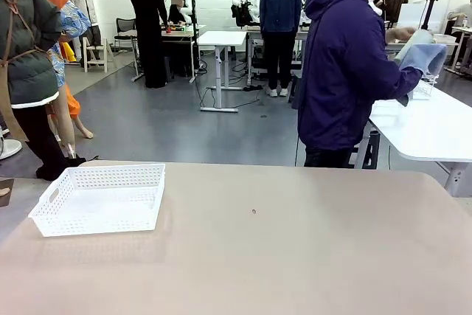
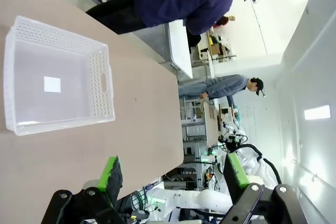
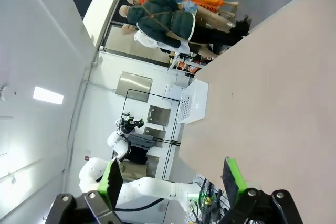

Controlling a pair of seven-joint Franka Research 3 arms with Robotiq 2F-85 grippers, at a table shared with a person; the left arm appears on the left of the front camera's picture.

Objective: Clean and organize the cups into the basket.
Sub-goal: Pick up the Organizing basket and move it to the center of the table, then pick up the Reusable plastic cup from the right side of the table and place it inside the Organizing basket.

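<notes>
The white lattice basket (image 1: pixel 99 197) sits empty on the tan table (image 1: pixel 295 256) at the left. It lies below my left gripper (image 2: pixel 174 174) as the basket (image 2: pixel 58 77) in the left wrist view, and stands far off as the basket (image 3: pixel 193 100) in the right wrist view. At the far side a person in a purple hoodie (image 1: pixel 343 71) faces a side table and holds a pale cup (image 1: pixel 413 40) wrapped partly in a blue cloth (image 1: pixel 426 58). My left gripper is open with nothing between its green pads. My right gripper (image 3: pixel 172 179) is open too, above bare table.
A white side table (image 1: pixel 435 127) stands at the right behind my table. A small dark speck (image 1: pixel 254 212) lies mid-table. Other people and work tables are farther back in the room.
</notes>
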